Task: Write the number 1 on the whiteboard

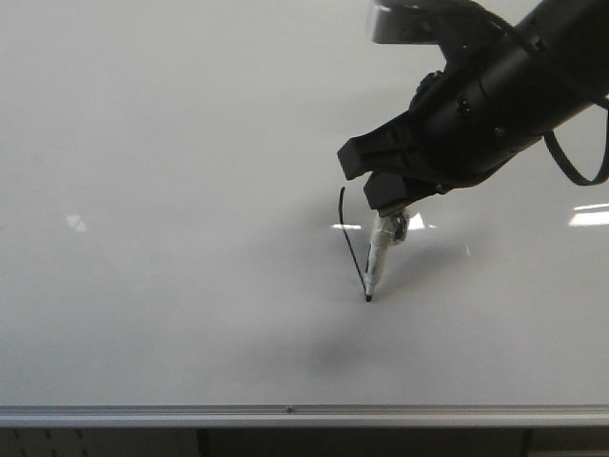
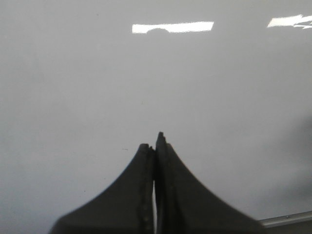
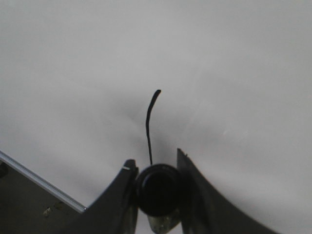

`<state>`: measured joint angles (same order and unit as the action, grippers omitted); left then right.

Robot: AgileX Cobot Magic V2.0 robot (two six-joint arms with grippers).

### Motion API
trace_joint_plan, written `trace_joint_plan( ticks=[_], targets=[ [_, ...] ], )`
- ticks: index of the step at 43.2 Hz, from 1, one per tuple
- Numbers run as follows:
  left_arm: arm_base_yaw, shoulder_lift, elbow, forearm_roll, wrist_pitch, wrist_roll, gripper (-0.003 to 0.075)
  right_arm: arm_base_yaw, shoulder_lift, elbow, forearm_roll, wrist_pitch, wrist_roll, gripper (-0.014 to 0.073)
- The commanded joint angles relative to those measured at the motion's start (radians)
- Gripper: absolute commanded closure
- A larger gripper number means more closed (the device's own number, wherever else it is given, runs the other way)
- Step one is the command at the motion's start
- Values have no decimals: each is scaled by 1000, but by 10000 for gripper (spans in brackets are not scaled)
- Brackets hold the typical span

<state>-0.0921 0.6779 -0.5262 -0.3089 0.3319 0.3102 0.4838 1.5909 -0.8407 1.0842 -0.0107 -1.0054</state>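
The whiteboard (image 1: 171, 190) is glossy white-grey and fills the front view, with a silver rail (image 1: 285, 415) along its lower edge. My right gripper (image 1: 385, 195) is shut on a marker (image 1: 379, 255) whose black tip touches the board at the lower end of the number 1 (image 1: 350, 238), a thin slanted black stroke with a small hooked top. In the right wrist view the stroke (image 3: 149, 126) runs from the marker's round black end (image 3: 157, 189) held between the jaws of the gripper (image 3: 155, 165). My left gripper (image 2: 154, 141) is shut and empty over bare board (image 2: 146, 83).
Bright rectangular light reflections lie on the board (image 1: 590, 216) (image 2: 173, 28). The rail also shows in the right wrist view (image 3: 39, 183) and in the left wrist view (image 2: 287, 219). A dark perforated surface lies below the rail (image 1: 95, 443).
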Motion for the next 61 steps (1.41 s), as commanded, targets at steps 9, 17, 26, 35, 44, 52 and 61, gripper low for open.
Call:
trace_joint_plan(
  ticks=[9,17,26,35,44,52,61],
  targets=[
    [2,2,-29,-9,-72,-7,741,-2,-140,-33,10,120,-9,655],
    [-6,2,-29,-9,-68,0,740,-2,-297,-33,19,264,-4,655],
    [-76,2,-29,-9,-66,4,692,-2,-345,-33,19,302,19,655],
    [-200,2,-29,-9,-66,4,412,-2,-344,-63,29,484,21,655],
    [-398,104,-85,-36,-2,4,95,-2,-344,-173,30,758,31,655],
    [-626,258,-228,-36,129,37,101,-2,-344,-228,35,907,40,655],
    [-799,394,-351,-36,221,54,101,-2,-344,-231,51,948,40,655]
  ],
)
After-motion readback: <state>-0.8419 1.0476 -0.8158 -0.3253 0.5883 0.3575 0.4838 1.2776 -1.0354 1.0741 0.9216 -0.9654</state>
